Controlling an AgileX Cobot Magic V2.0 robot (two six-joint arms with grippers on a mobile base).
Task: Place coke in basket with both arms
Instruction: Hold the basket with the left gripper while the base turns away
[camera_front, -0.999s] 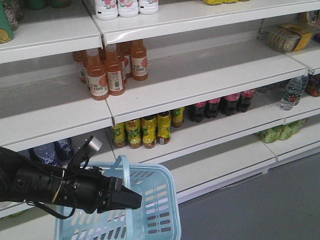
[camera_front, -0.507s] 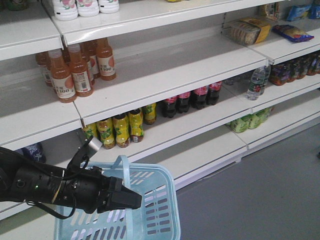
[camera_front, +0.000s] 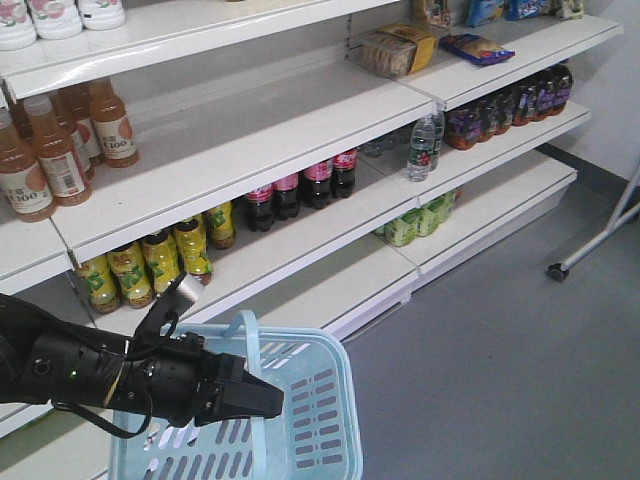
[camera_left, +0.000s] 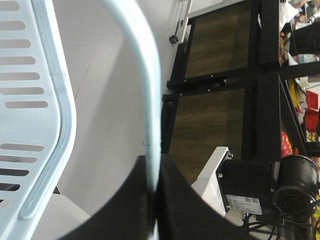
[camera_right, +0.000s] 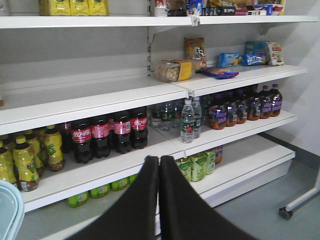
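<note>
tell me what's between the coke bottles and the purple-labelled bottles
Clear water bottles stand between the coke bottles and the purple-labelled bottles, in the right wrist view.

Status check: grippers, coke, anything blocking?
Left gripper shut on basket handle. Right gripper shut, empty. Coke bottles on shelf, untouched. Nothing seen between right gripper and coke.

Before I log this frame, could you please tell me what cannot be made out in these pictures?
Light blue slotted plastic basket: floor and contents, front view, cut off by the bottom edge and covered by the black left gripper shut on its handle.
Black right gripper: right wrist view shows only its shut tips; its arm is out of frame.
Dark red-labelled cola bottles: label script too small and blurred, both views.
</note>
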